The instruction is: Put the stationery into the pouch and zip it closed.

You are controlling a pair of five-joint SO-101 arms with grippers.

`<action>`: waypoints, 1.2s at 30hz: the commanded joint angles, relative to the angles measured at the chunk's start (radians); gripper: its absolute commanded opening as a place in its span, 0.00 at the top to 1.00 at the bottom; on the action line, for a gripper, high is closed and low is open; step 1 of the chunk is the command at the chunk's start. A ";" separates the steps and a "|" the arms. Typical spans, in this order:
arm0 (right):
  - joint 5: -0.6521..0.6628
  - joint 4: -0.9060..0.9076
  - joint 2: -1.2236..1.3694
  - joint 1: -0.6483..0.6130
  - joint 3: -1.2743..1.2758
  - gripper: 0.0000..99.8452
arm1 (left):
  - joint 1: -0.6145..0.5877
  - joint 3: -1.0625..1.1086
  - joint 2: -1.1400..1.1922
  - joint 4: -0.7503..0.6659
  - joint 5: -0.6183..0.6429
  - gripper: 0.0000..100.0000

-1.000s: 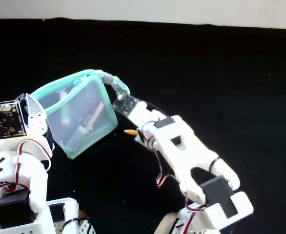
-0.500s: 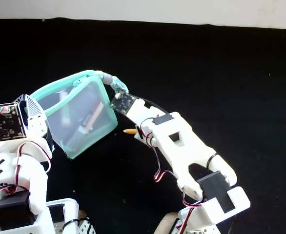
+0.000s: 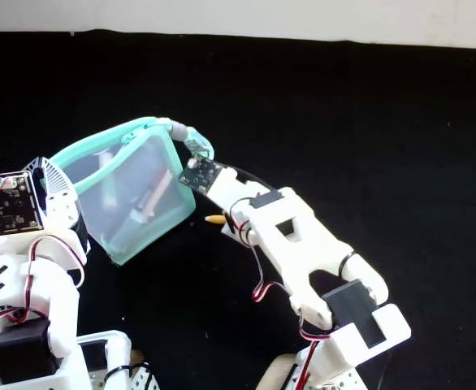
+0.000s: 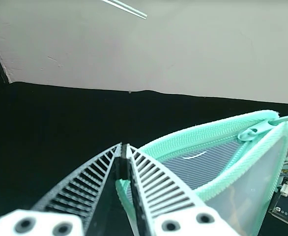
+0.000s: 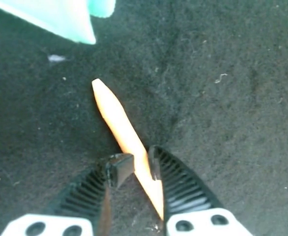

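Observation:
A translucent pouch (image 3: 132, 195) with a mint-green zipper rim hangs off the table, mouth open, with a few stationery pieces (image 3: 150, 201) showing through its wall. My left gripper (image 3: 55, 183) is shut on the pouch's left edge; in the left wrist view its fingers (image 4: 149, 182) pinch the rim of the pouch (image 4: 222, 162). The zipper pull (image 4: 254, 132) sits at the far end. An orange pen (image 5: 119, 123) lies over the black table, and my right gripper (image 5: 136, 162) is shut on its rear part. The pen's tip (image 3: 215, 219) pokes out under the right arm, beside the pouch's lower corner (image 5: 80, 24).
A black cloth covers the table (image 3: 368, 122), with a white wall behind its far edge. The right arm's body (image 3: 303, 244) stretches from the front right toward the pouch. A mint-green loop (image 3: 191, 138) hangs at the pouch's right top corner.
The right arm has swung a little left toward the pouch. The pen tip has hardly shifted. The left arm and the pouch have stayed still.

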 commanded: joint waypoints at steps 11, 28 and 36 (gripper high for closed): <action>-0.094 0.044 -0.021 0.031 -0.004 0.99 | 0.004 0.099 0.036 0.028 -0.012 0.99; -0.353 0.044 -0.684 0.105 0.174 0.99 | 0.004 0.099 0.036 0.028 -0.009 0.99; -0.381 0.047 -0.753 0.104 0.136 0.99 | 0.007 0.099 0.036 0.028 -0.009 0.99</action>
